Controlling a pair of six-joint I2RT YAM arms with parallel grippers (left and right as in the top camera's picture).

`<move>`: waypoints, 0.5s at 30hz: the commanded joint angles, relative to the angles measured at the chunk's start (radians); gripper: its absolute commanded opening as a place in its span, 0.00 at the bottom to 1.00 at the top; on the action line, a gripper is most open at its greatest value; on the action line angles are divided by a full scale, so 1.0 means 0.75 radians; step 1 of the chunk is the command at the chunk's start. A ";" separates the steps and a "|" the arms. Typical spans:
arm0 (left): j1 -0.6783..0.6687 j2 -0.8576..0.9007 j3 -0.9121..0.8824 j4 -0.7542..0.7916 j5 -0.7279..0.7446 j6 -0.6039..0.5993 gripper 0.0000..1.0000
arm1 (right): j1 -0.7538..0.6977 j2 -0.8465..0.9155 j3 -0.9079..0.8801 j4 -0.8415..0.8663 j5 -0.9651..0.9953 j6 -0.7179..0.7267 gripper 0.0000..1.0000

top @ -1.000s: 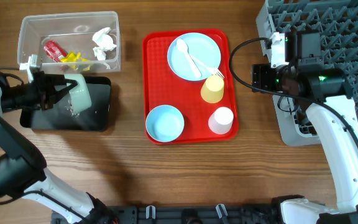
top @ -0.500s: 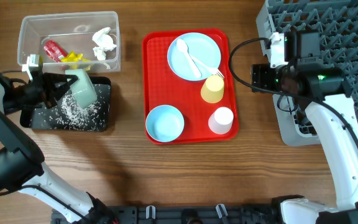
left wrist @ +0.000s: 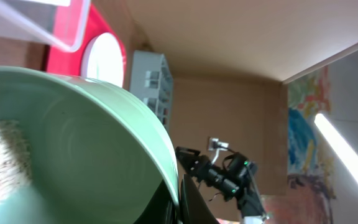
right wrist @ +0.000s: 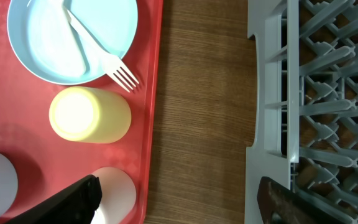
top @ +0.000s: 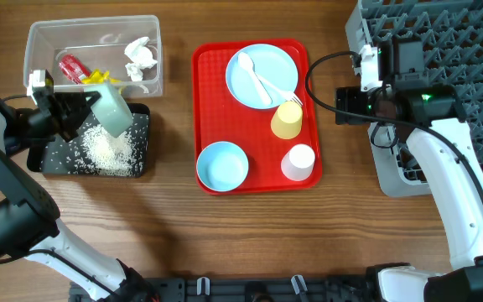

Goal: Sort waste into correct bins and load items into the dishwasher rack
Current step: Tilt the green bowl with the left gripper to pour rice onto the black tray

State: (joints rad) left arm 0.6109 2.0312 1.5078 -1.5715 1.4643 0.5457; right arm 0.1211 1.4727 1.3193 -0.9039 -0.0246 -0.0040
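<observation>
My left gripper (top: 78,117) is shut on the rim of a pale blue-green bowl (top: 111,109), tipped over the black tray (top: 49,161). White rice grains (top: 107,149) lie heaped in that tray. In the left wrist view the bowl (left wrist: 73,137) fills the lower left of the frame, the fingers (left wrist: 180,200) pinch its rim, and some grains (left wrist: 5,155) cling inside. The clear tub (top: 36,38) holds a red wrapper (top: 71,67), yellow wrapper (top: 99,78) and tissue (top: 138,57). My right gripper (top: 348,102) is open and empty, over bare wood between the red tray and the grey rack (top: 443,33); its jaws (right wrist: 179,202) show in the right wrist view.
The red tray (top: 208,109) carries a blue plate (top: 246,88) with fork and spoon (top: 262,80), a yellow cup (top: 288,120), a white cup (top: 298,161) and a blue bowl (top: 222,165). The right wrist view shows the yellow cup (right wrist: 89,115), fork (right wrist: 117,71) and rack edge (right wrist: 272,93).
The left gripper tipped the bowl further and rice poured out into a heap in the black tray. The right gripper stayed almost still.
</observation>
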 commanded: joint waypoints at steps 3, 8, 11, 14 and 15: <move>0.004 0.015 -0.006 -0.025 0.119 0.031 0.04 | -0.005 0.015 0.018 0.003 -0.002 0.009 0.88; 0.004 0.015 -0.006 -0.070 0.150 0.032 0.04 | -0.005 0.015 0.018 0.003 -0.002 0.009 0.91; 0.004 0.015 -0.006 -0.070 0.150 0.032 0.04 | -0.005 0.015 0.018 -0.001 -0.002 0.009 0.91; 0.004 0.015 -0.006 -0.069 0.150 0.039 0.04 | -0.005 0.015 0.018 -0.004 -0.002 0.009 0.91; 0.004 0.015 -0.006 -0.069 0.150 0.041 0.04 | -0.005 0.015 0.018 -0.004 -0.002 0.010 0.92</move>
State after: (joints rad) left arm 0.6109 2.0312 1.5078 -1.6203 1.5436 0.5461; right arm 0.1211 1.4727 1.3193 -0.9047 -0.0246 -0.0036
